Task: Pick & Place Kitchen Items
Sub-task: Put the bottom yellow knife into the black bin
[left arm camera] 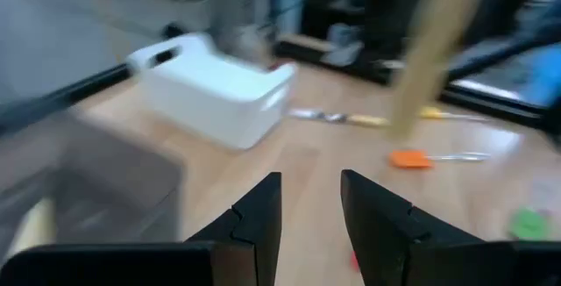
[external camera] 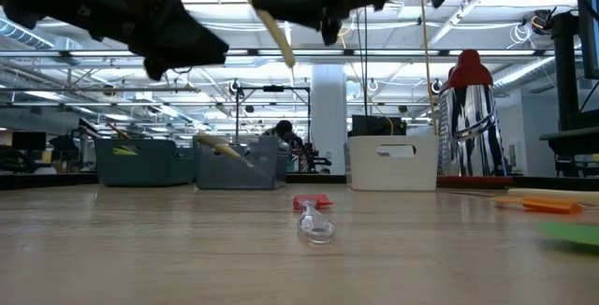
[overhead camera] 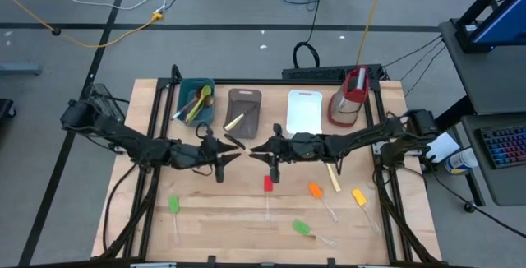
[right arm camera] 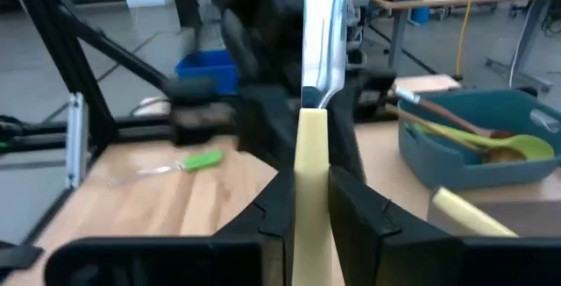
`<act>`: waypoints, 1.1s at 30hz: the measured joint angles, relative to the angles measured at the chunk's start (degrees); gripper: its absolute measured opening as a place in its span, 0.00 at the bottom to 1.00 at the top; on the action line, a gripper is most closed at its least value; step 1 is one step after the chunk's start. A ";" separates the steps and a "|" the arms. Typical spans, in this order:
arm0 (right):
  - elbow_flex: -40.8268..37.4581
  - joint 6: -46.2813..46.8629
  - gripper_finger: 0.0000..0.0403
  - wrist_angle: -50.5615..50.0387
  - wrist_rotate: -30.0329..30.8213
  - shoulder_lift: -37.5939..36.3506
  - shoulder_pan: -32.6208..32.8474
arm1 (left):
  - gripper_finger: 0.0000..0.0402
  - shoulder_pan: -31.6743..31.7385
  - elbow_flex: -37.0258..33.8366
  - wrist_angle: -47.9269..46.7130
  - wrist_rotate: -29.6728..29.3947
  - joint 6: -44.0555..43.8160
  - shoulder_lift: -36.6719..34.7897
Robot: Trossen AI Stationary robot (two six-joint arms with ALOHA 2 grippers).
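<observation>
A pale-handled knife (right arm camera: 312,172) is clamped in the right gripper (overhead camera: 269,147) above the table's (overhead camera: 246,219) middle, its long axis running on towards the empty, parted left gripper (overhead camera: 220,151), the nearer arm for a handover.

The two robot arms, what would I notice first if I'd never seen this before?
The two dark arms meet nose to nose over the table's middle. The right gripper pinches a pale-handled knife, while the left gripper is open and empty. Below them, a red spatula lies on the wooden table.
</observation>
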 joint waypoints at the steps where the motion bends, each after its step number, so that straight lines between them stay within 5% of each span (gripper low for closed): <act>1: -0.05 -0.19 0.11 1.38 -0.01 0.89 -0.16 | 0.30 0.23 0.00 1.54 2.24 1.95 0.50; 6: 0.00 -0.41 0.11 8.15 -0.02 2.84 -1.14 | 0.33 0.46 0.00 8.93 6.13 8.05 3.05; 18: -0.05 -0.22 0.11 15.52 -1.67 5.13 -2.82 | 0.55 3.73 0.03 15.99 6.20 9.70 4.22; 33: 0.04 -1.36 0.11 20.79 -4.54 4.93 -4.24 | 0.53 6.97 0.07 21.76 12.85 10.62 4.20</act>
